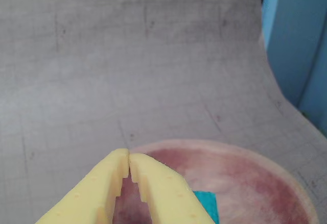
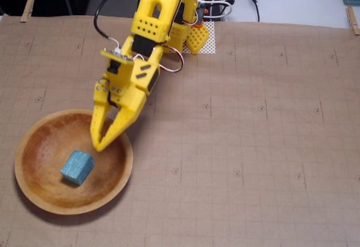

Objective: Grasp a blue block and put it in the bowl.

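Note:
The blue block [image 2: 77,167] lies inside the wooden bowl [image 2: 34,189] at the lower left of the fixed view, free of any grip. My yellow gripper [image 2: 98,145] hangs over the bowl's right side, just above and right of the block, its fingertips pressed together and holding nothing. In the wrist view the gripper [image 1: 129,157] shows its tips closed at the bowl's far rim, and a corner of the blue block [image 1: 208,204] peeks out to the right of the fingers.
Brown gridded paper [image 2: 253,146] covers the table. The arm's base and cables [image 2: 197,16] stand at the top centre of the fixed view. A blue wall [image 1: 301,40] rises at the right in the wrist view.

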